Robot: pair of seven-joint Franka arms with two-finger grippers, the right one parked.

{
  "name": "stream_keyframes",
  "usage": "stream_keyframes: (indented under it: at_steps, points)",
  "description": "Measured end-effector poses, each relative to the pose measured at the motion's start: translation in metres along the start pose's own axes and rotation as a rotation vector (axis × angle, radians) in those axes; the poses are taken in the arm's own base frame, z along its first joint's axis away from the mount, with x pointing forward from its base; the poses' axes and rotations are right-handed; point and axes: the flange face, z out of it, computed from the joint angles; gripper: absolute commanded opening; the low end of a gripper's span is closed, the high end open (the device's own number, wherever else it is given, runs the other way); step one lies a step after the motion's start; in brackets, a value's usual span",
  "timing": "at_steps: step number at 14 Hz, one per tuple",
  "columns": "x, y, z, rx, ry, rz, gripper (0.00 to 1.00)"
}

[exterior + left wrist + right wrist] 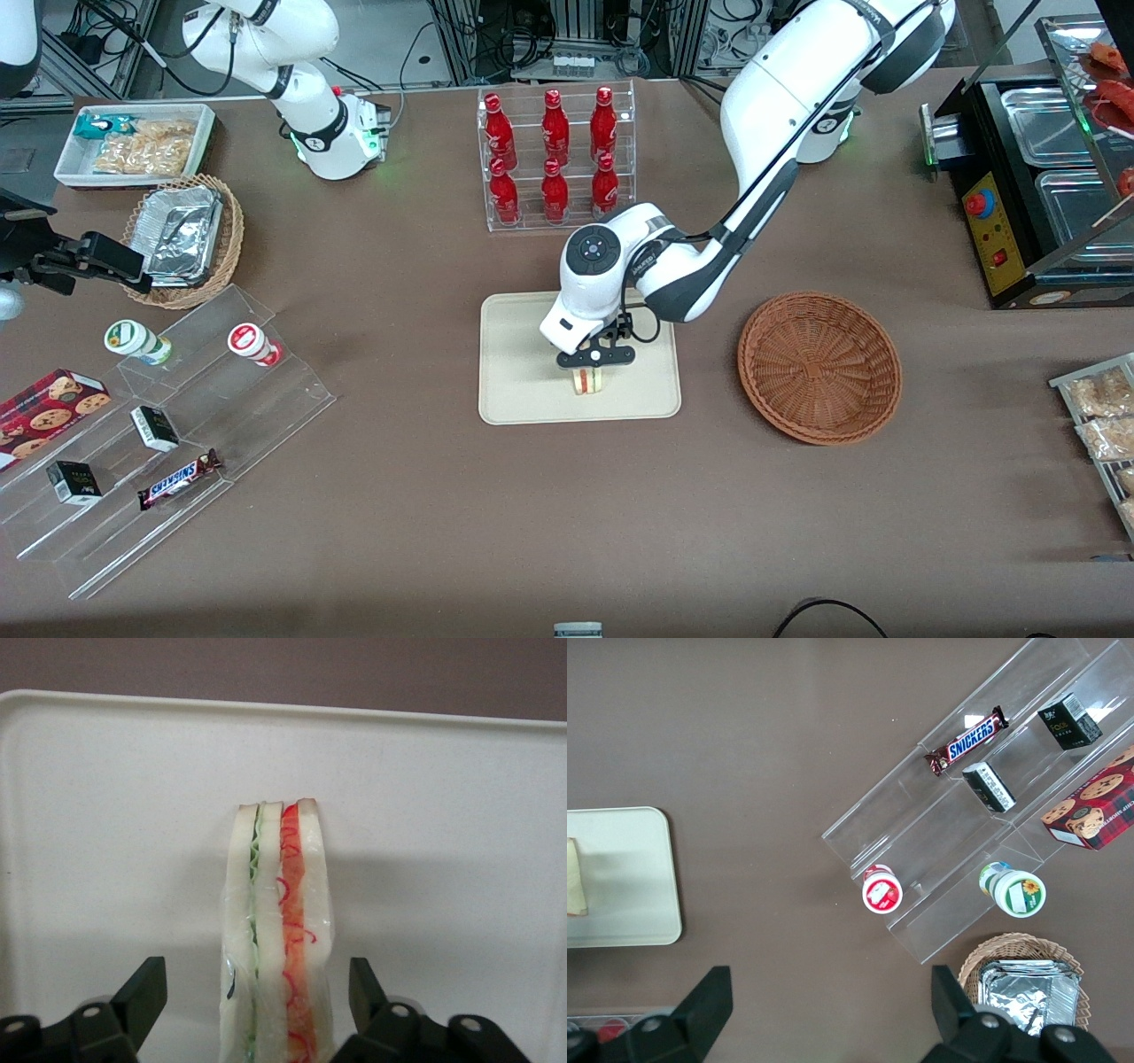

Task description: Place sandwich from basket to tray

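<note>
The sandwich stands on edge on the cream tray, near the tray's middle. Its white bread and its red and green filling layers show through the clear wrap. My left gripper hangs just above it, open, one black finger on each side of the sandwich and a visible gap between each finger and the wrap. The round reddish-brown wicker basket sits beside the tray toward the working arm's end, with nothing in it.
A clear rack of red bottles stands farther from the front camera than the tray. Toward the parked arm's end are a tan basket with foil containers, a white snack bin and a stepped acrylic shelf. A black food warmer stands at the working arm's end.
</note>
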Motion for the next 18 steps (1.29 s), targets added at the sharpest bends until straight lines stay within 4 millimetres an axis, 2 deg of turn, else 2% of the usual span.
stream_keyframes:
  at_steps: [2, 4, 6, 8, 12, 16, 18]
  points:
    - [0.013, -0.006, -0.007, -0.001, 0.022, -0.02, 1.0]
    - [0.028, -0.012, -0.023, -0.008, 0.056, -0.038, 1.0]
    - [0.041, -0.02, -0.047, -0.015, 0.098, -0.056, 1.0]
    - [0.055, -0.036, -0.078, 0.007, 0.132, -0.085, 1.0]
    - [0.078, -0.083, -0.137, 0.091, 0.153, -0.166, 1.0]
    - [0.086, -0.137, -0.191, 0.18, 0.093, -0.176, 1.0]
    - [0.095, -0.179, -0.222, 0.181, 0.044, -0.131, 1.0]
